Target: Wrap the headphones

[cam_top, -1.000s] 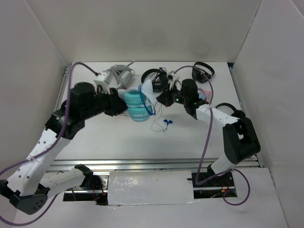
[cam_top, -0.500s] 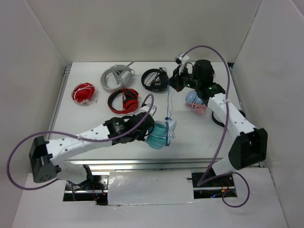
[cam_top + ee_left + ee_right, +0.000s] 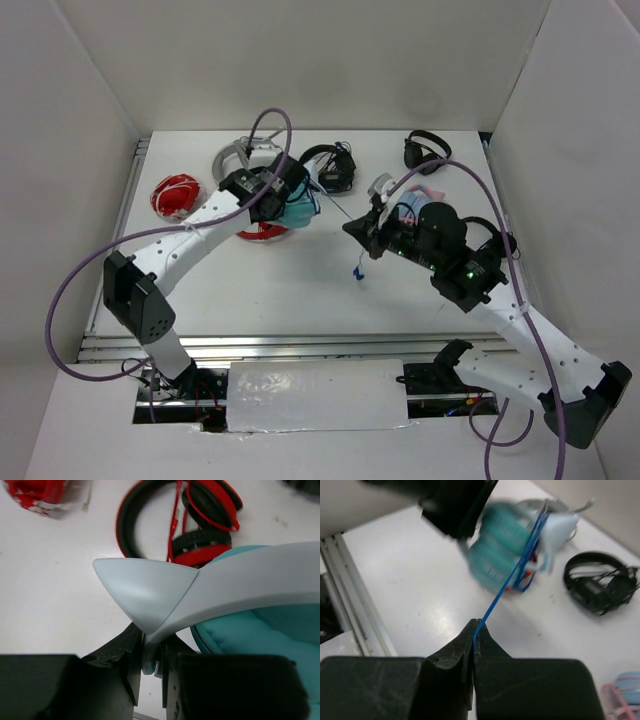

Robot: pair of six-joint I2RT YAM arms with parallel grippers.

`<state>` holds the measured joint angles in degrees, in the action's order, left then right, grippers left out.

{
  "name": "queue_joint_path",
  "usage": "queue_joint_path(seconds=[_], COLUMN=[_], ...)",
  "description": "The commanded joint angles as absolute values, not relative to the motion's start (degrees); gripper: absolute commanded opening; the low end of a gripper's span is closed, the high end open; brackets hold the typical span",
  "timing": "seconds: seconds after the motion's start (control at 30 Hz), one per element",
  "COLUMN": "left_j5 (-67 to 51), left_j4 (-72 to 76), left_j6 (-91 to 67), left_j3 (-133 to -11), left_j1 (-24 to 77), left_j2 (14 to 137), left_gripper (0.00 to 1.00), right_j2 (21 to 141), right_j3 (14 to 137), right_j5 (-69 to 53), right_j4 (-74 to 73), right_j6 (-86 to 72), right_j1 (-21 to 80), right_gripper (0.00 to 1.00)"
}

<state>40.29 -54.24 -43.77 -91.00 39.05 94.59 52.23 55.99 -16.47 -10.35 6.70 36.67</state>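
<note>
Headphones (image 3: 297,212), blurred in the right wrist view and cropped by the left wrist frame, sit in the left gripper (image 3: 150,666), its jaws pinched on the white band (image 3: 240,587). Ahead of the right gripper (image 3: 474,636), clamped on the blue cable (image 3: 506,585), the line runs taut to them. Left arm (image 3: 190,235) reaches forward; right arm (image 3: 520,320) bends leftward.

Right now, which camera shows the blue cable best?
The right wrist view: the blue cable runs taut from the right tool up to the headphones and loops there. The top view shows only a thin line; the left wrist view shows none.
</note>
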Motion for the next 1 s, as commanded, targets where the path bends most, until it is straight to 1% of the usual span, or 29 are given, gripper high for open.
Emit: queue_joint_path(seconds=[0.0, 0.03, 0.1, 0.2, 0.33, 0.4, 0.47, 0.57, 0.63, 0.73, 0.87, 0.9, 0.97], left_j5=[49.12, 50.00, 49.58, 46.86, 36.67, 30.54, 27.35, 22.16, 17.68, 11.72, 6.69, 5.98, 5.10], left_j4=[-63.54, -64.24, -63.72, -59.51, -51.43, -48.27, -47.11, -45.44, -43.35, -41.14, -39.38, -39.38, -39.99], left_j6=[-49.31, -49.74, -48.17, -45.45, -40.00, -37.20, -35.95, -33.93, -33.14, -32.52, -32.17, -31.73, -31.29], left_j3=[-99.30, -102.54, -106.67, -109.07, -109.87, -109.95, -110.30, -109.60, -107.32, -104.68, -104.24, -104.85, -105.73], left_j1=[34.81, 34.37, 32.88, 31.56, 29.36, 28.66, 28.21, 28.04, 28.12, 28.30, 29.79, 30.32, 32.16], left_j2=[97.47, 97.73, 97.91, 95.72, 89.32, 87.02, 84.03, 79.64, 76.14, 72.44, 70.05, 69.96, 70.40], left_gripper=[0.00, 0.00, 0.00, 0.00, 0.00, 0.00, 0.00, 0.00, 0.00, 0.00, 0.00, 0.00, 0.00], right_j2=[48.52, 47.91, 46.93, 47.46, 51.49, 54.82, 57.21, 61.08, 63.01, 66.43, 71.97, 75.03, 78.56], right_j3=[52.57, 51.60, 49.05, 45.98, 43.07, 42.98, 42.63, 41.66, 40.18, 39.29, 38.67, 38.58, 39.11], right_j5=[-8.64, -4.26, -0.20, 1.41, 2.54, 3.77, 4.04, 1.07, 0.27, -5.70, -10.01, -10.63, -15.72], right_j4=[-8.88, -8.09, -7.04, -3.62, -0.44, -0.26, 1.93, 6.14, 12.46, 20.28, 30.65, 35.81, 40.58], right_j6=[0.10, -1.65, -3.33, -6.58, -9.14, -9.14, -9.75, -10.81, -10.11, -8.88, -5.89, -6.50, -6.42], right_j1=[42.17, 43.67, 47.27, 51.23, 53.17, 52.74, 51.60, 48.78, 46.95, 44.57, 42.90, 42.37, 40.79], right_gripper=[0.00, 0.00, 0.00, 0.00, 0.00, 0.00, 0.00, 0.00, 0.00, 0.02, 0.05, 0.06, 0.09])
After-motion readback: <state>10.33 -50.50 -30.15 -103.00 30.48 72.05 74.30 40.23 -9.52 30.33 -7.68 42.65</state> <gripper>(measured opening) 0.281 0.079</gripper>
